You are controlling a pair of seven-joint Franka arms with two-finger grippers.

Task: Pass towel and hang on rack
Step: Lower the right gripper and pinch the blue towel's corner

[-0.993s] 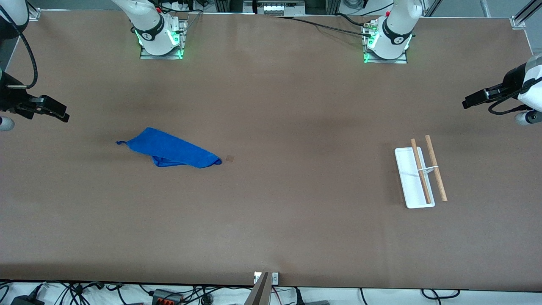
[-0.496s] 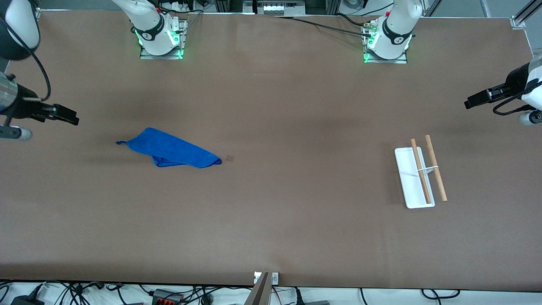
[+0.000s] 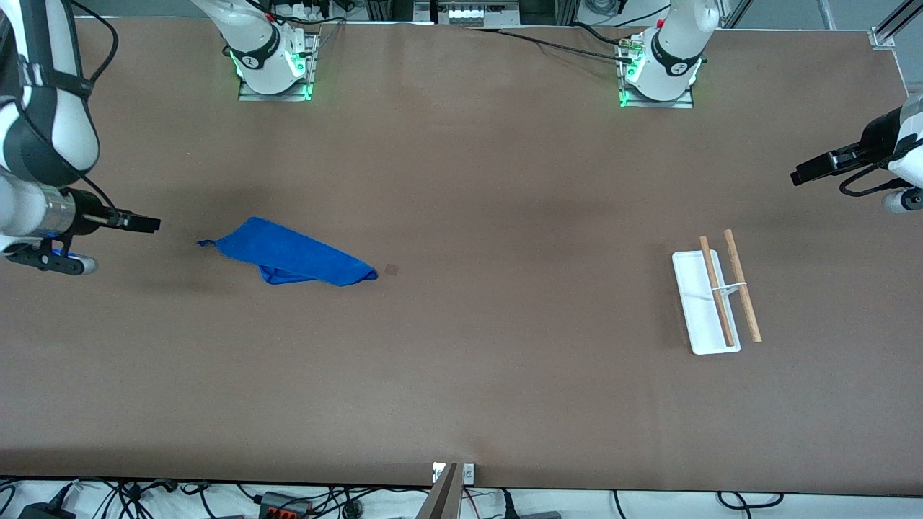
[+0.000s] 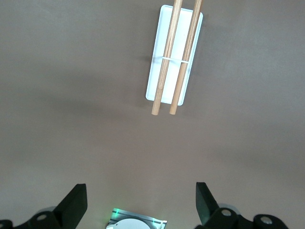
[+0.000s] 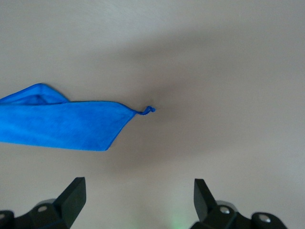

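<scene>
The towel (image 3: 292, 255) lies flat on the brown table (image 3: 476, 375) toward the right arm's end, folded loosely into a long wedge with a small loop tag (image 5: 148, 110) at its pointed corner. The right gripper (image 3: 140, 224) hangs over bare table just short of that tagged corner, its fingers spread wide and holding nothing; in the right wrist view the two dark fingertips (image 5: 72, 194) frame empty tabletop, with the tag ahead of them and the bulk of the cloth off to one side. The towel appears to be fluffy microfibre: light, limp and compressible, with no stiffness to resist the jaws, so it will sag and swing once lifted and may unfold under its own weight. A pinch on the tagged corner or on the doubled edge next to it should give the firmest hold; the loop alone is probably too thin to clamp reliably. The fingertips need to press down to the table surface to catch every layer. The left gripper (image 3: 818, 165) waits over bare table at the left arm's end, also open wide and empty, with the rack (image 3: 714, 295) on the table near it and partly visible in its wrist view: white tray base (image 4: 157, 71), two parallel wooden rods (image 4: 178, 57) and a thin white crosspiece. Whether the rods stand clear above the tray is hard to judge from these angles.
</scene>
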